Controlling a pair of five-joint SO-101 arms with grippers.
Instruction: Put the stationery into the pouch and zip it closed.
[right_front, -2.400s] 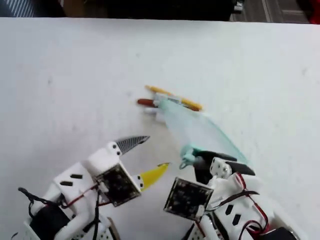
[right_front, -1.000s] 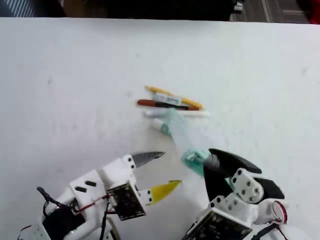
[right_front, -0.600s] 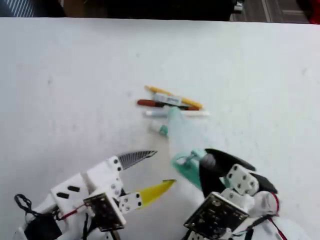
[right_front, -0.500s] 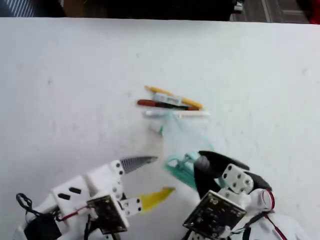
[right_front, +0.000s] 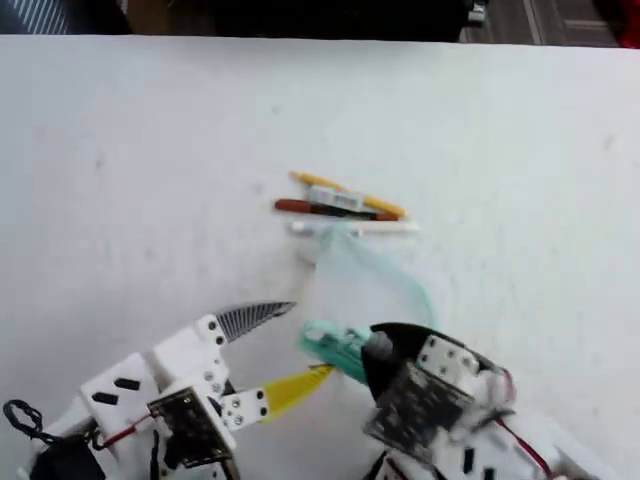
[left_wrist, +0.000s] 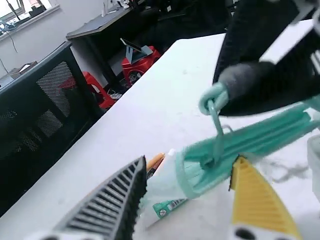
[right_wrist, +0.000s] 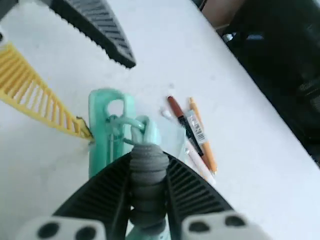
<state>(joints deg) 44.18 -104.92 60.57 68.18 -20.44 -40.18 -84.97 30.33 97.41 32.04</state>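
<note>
My right gripper (right_front: 372, 345) pinches the pouch (right_front: 375, 275) by its teal zipper end near the tabletop's front edge. My left gripper (right_front: 305, 342) gapes empty beside it. The pens (right_front: 345, 207) lie outside at mid-tabletop, so I judge loading and zipping not yet done.

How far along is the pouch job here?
Nothing done: orange, red and white pens lie on the white table beside the translucent teal pouch. In hand: right end effector grips the pouch's zipper end, left end effector open alongside. Left: load pens, zip shut.
</note>
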